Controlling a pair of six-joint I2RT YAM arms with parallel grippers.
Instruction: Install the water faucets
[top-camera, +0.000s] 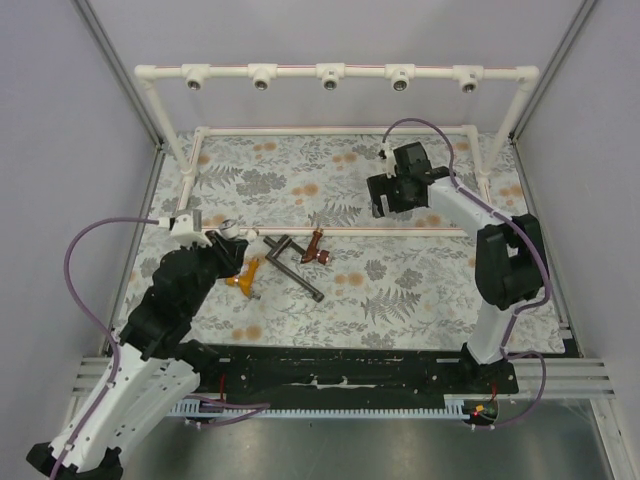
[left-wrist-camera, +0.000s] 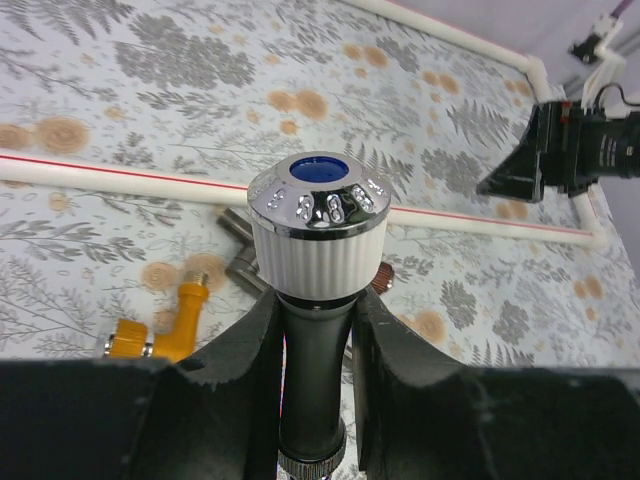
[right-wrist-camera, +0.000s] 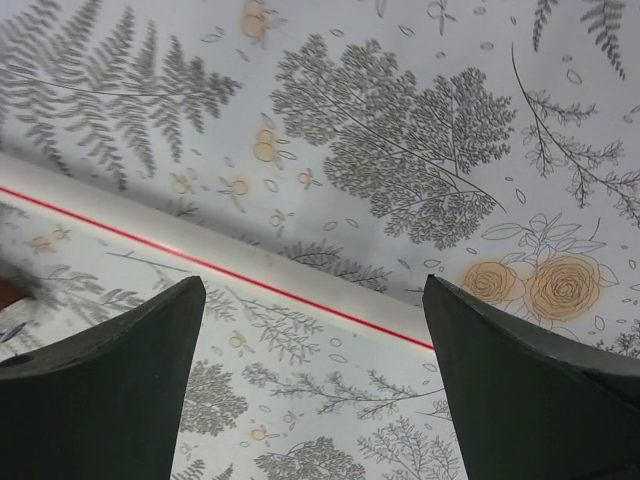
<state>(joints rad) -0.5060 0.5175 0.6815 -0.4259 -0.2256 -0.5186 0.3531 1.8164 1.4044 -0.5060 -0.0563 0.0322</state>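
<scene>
Floral cloth (top-camera: 400, 290) covers the table. At left, the left gripper (left-wrist-camera: 315, 330) is clenched on the stem of the white faucet (left-wrist-camera: 318, 235), knob up. Beside it, the orange-yellow faucet (top-camera: 245, 275), dark grey faucet (top-camera: 293, 262) and red-brown faucet (top-camera: 318, 247) lie on the cloth. Farther right, the right gripper (top-camera: 380, 205) hangs released over a white pipe (right-wrist-camera: 120, 222)

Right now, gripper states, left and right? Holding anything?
Left gripper: closed on the white faucet, which it holds lifted off the mat.
Right gripper: open, holding nothing.
</scene>
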